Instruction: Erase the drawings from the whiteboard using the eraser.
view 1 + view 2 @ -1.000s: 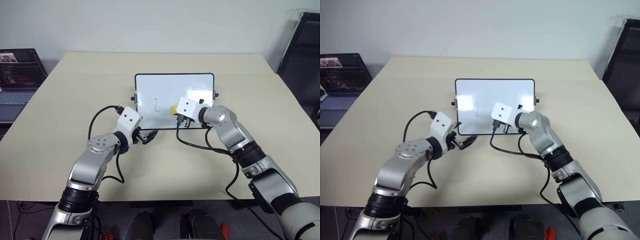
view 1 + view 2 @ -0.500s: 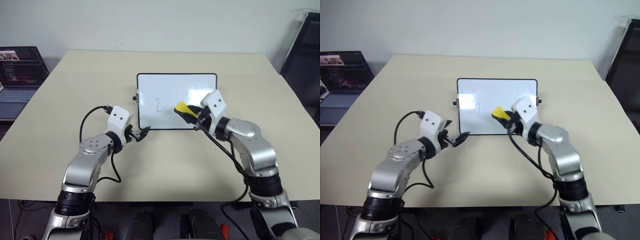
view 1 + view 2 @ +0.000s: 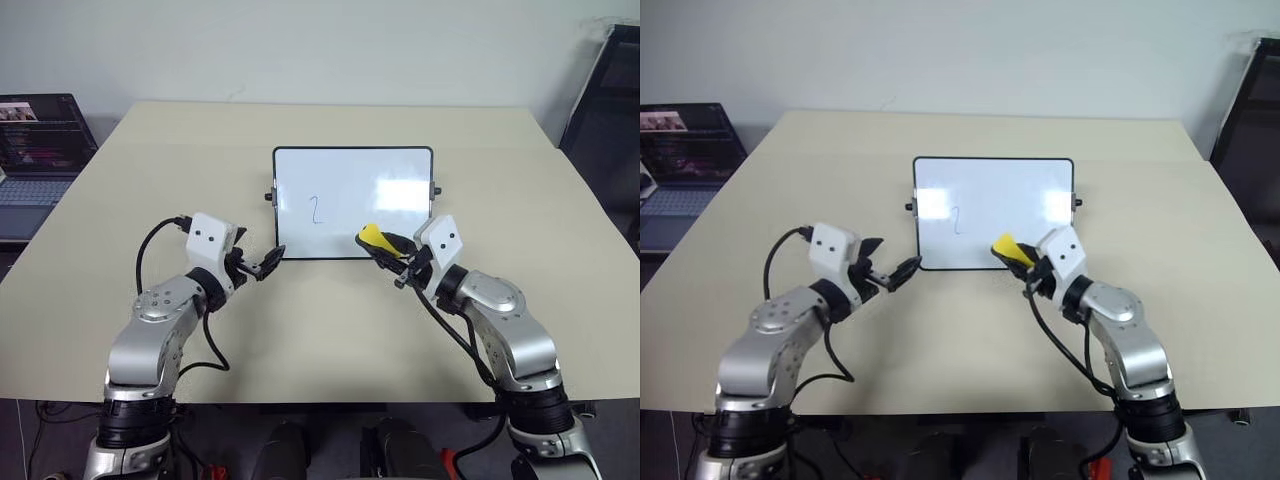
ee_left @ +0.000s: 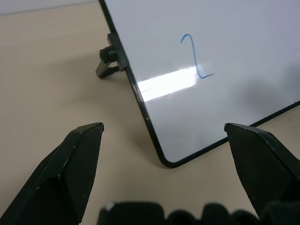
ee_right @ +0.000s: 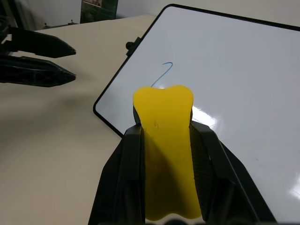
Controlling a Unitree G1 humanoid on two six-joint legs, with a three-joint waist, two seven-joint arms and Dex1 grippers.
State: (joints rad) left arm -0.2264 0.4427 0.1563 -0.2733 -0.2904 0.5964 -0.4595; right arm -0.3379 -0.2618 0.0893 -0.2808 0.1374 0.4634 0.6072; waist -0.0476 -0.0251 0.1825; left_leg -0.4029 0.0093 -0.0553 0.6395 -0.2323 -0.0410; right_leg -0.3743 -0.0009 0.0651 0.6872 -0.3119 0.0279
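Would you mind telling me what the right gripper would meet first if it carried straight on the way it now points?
Probably the whiteboard: the right gripper, shut on the eraser, points toward the board's near edge, so the eraser would likely touch first, near the "2". Depth is unclear.

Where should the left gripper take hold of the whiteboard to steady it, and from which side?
Probably the near left corner of the whiteboard, coming from the robot's left. The left gripper is open just beside that thin edge, away from the "2" and the eraser.
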